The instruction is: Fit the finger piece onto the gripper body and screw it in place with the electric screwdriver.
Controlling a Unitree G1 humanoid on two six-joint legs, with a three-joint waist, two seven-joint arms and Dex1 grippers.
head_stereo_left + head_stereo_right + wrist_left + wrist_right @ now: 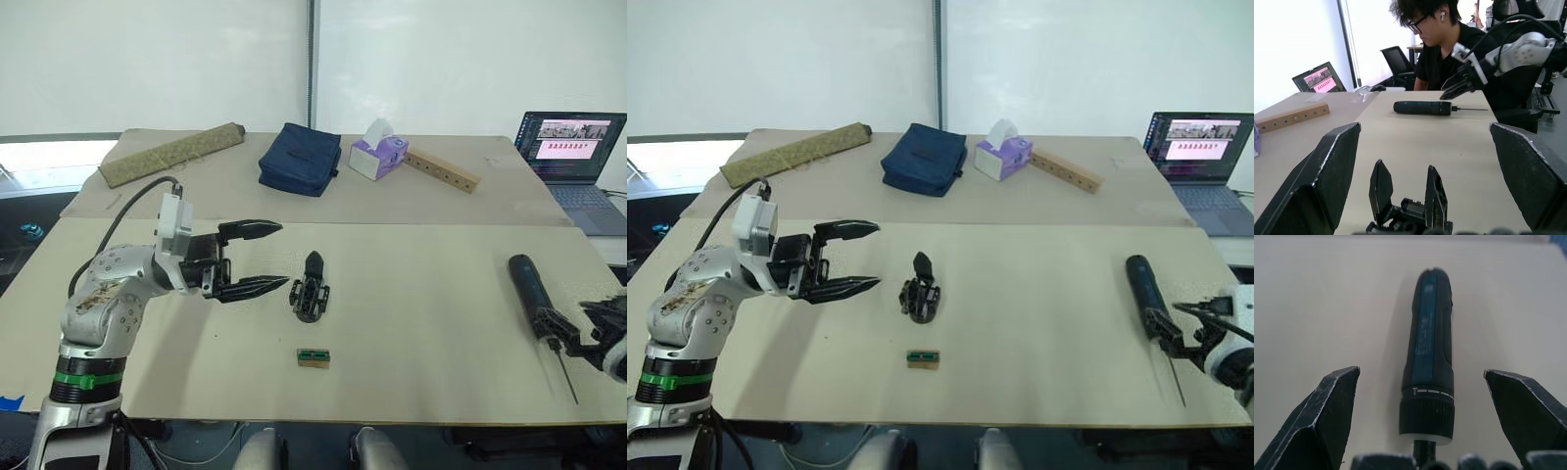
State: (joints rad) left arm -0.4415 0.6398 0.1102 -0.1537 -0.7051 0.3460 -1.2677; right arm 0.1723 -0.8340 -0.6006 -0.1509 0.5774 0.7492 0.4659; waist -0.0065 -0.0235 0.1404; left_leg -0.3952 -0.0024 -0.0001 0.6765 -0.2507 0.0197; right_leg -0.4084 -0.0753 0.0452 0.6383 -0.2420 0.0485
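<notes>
Gripper body (310,291) lies on the desk (421,304) about midway between the front and back edges, somewhat left of the desk's middle, with one black pointed finger sticking out toward the back edge. From the left wrist view it shows two upright black prongs over its frame, so whether the finger piece is already on it or lies elsewhere cannot be told. A small green-and-tan block (313,357) sits just in front of it, nearer the front edge.

The left gripper (261,258) hovers just left of the gripper body, its two fingers spread wide and pointing at it, touching nothing.

The electric screwdriver (534,291) lies near the right edge, its rounded end toward the back and its thin metal bit (565,377) pointing to the front edge. The right gripper (1179,323) is at the bit end of the screwdriver, fingers wide apart on either side of its collar (1426,412), not closed on it.

On the rear desk lie a rolled mat (171,154), a navy pouch (300,159), a tissue box (377,156), a wooden strip with holes (443,170) and a laptop (576,162) at the right corner. A person (1449,44) in a black shirt sits beyond the right edge.
</notes>
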